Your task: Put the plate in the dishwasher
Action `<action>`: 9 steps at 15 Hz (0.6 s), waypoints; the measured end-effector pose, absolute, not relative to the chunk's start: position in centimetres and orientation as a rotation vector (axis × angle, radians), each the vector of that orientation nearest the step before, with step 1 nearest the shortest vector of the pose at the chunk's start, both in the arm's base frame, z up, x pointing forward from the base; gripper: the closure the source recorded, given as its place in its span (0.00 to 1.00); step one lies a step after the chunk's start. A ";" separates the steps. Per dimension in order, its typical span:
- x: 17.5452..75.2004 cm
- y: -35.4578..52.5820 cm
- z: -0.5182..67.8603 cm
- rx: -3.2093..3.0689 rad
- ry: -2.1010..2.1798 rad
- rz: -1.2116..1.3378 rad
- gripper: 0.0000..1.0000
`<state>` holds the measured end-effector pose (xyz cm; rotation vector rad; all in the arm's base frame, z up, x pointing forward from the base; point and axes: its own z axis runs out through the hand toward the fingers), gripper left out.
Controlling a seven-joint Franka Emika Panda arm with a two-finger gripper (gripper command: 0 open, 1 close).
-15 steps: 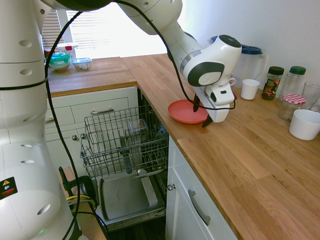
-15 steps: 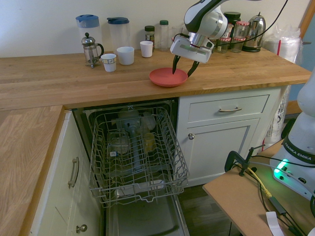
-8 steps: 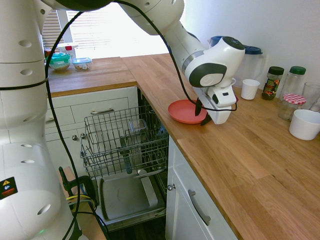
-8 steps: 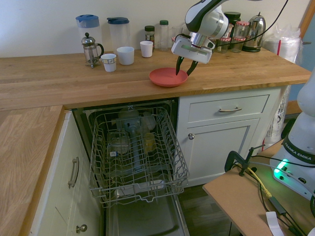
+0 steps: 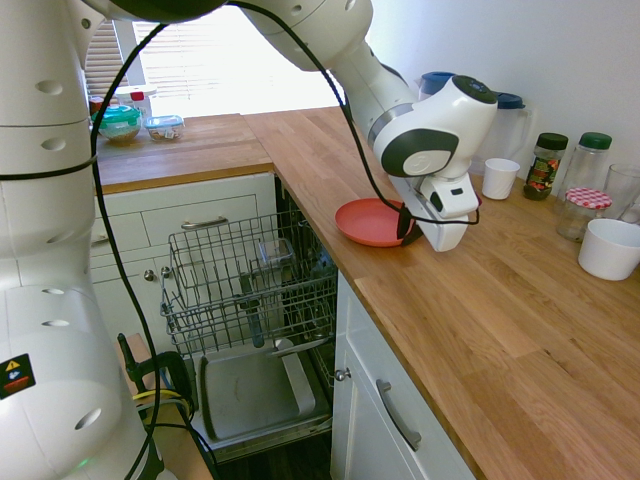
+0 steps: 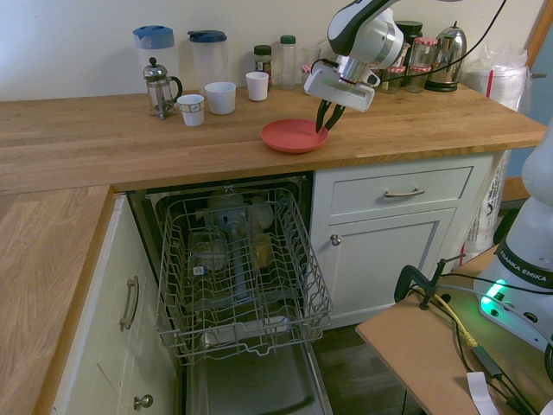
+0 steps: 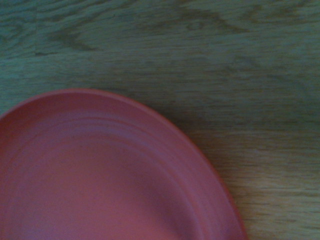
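The coral-red plate (image 5: 368,221) (image 6: 292,136) lies on the wooden counter near its front edge, above the dishwasher. My gripper (image 5: 405,229) (image 6: 326,121) points down at the plate's rim on the side away from the dishwasher, its two dark fingers drawn close together with the rim pinched between them. In the wrist view the plate (image 7: 100,175) fills much of the picture against the wood grain. The dishwasher (image 6: 246,285) (image 5: 250,290) stands open below the counter, its grey wire rack pulled out with a few items in it and the door folded down.
White cups (image 6: 220,97), jugs (image 6: 153,43), a French press (image 6: 159,86), jars (image 5: 546,165) and a kettle (image 6: 448,57) line the back of the counter. A white bowl (image 5: 610,248) sits near the jars. White drawers and cabinets (image 6: 397,233) flank the dishwasher.
The fingers have gone from wide open over the plate to closed on its rim. The gripper has shifted slightly toward that rim, and the plate has nudged a little.
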<state>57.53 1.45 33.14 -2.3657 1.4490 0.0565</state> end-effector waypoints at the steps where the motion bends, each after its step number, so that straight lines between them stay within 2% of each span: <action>1: 57.5 1.4 33.1 -2.367 1.446 0.055 1.00; 5: 58.3 1.8 34.9 -2.381 1.387 0.015 1.00; 9: 57.9 4.4 42.1 -2.467 1.250 -0.148 1.00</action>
